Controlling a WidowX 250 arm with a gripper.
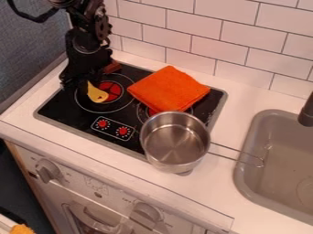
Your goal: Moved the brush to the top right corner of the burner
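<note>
Gripper [78, 83] is hanging by a yellow utensil [96, 94] at the left burner [113, 88], its grip impossible to tell, as orange cloth [169, 89] is lying behind a pot [175, 140].

Black arm [85, 48] over the stove [67, 107], near a yellow utensil [96, 94]; orange cloth [168, 89] behind steel pot [174, 141]

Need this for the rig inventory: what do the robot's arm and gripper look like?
One arm, black, built of chunky jointed segments, with a dark cable looping out beside it at the top left. The gripper is black too. I can't make out any markings.
</note>
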